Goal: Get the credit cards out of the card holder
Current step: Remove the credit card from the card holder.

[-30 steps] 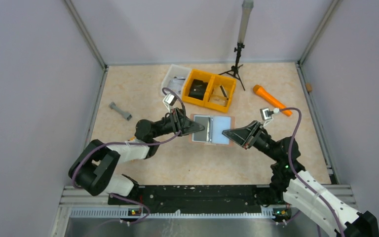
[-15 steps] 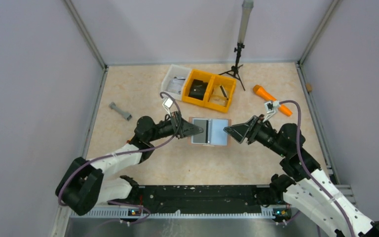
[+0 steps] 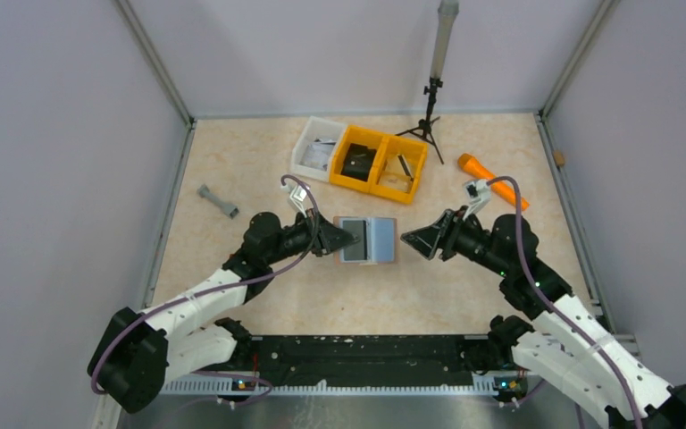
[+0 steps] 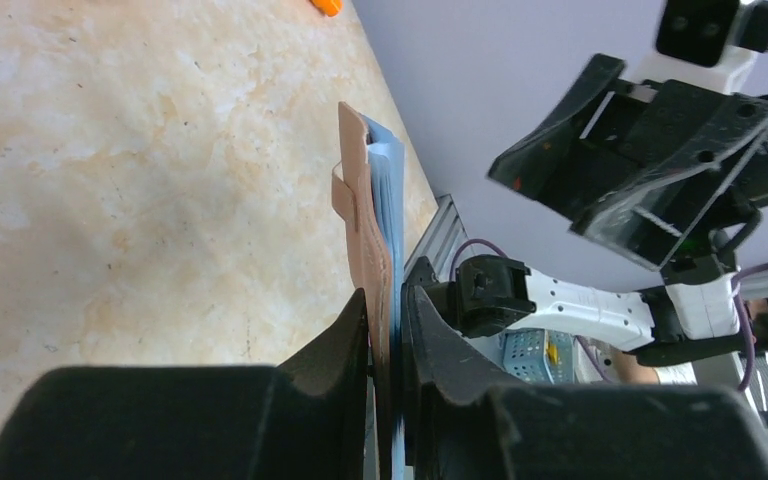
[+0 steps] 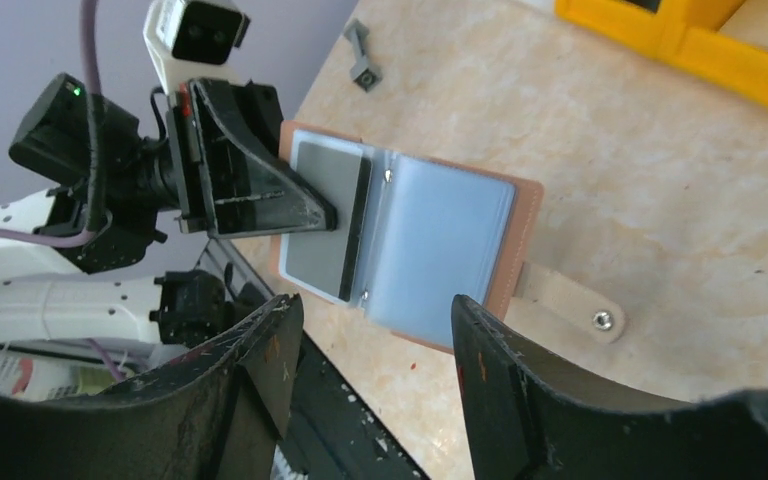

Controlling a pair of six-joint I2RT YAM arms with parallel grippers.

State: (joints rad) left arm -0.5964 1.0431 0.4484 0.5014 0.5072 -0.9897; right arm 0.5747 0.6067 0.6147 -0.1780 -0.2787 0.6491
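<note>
Left claw (image 3: 350, 239) (image 4: 385, 300): clenched on the left edge of the card holder (image 3: 377, 239) (image 4: 365, 200) (image 5: 440, 240), one finger on the reddish-brown outside and the other on the inner face.

Card holder: spread open like a book near the middle of the table (image 3: 259, 161), pale blue-grey inside facing up, brown outside facing the table. The wrist view shows it edge-on between the two fingers. Its tab (image 5: 570, 305) (image 4: 343, 195), bearing a small metal snap, sticks out from the holder's right edge.

Credit cards: a greyish card (image 5: 325, 215) (image 3: 350, 253) lies in the holder's left leaf, partly under the left claw's upper finger. A dark strip runs along the side of this card nearest the fold; whether that strip is a second card cannot be told.

Right claw (image 3: 404, 239) (image 5: 370, 305): released, jaws standing wide, just beside the holder's right edge and apart from it, grasping nothing.

Surroundings: beyond the holder stand the yellow bins (image 3: 380, 165) with a white bin (image 3: 314, 150) touching their left side. A black tripod (image 3: 429, 116) stands farther back. An orange tool (image 3: 491, 179) lies to the holder's far right, and a small grey piece (image 3: 219, 201) lies to its far left.
</note>
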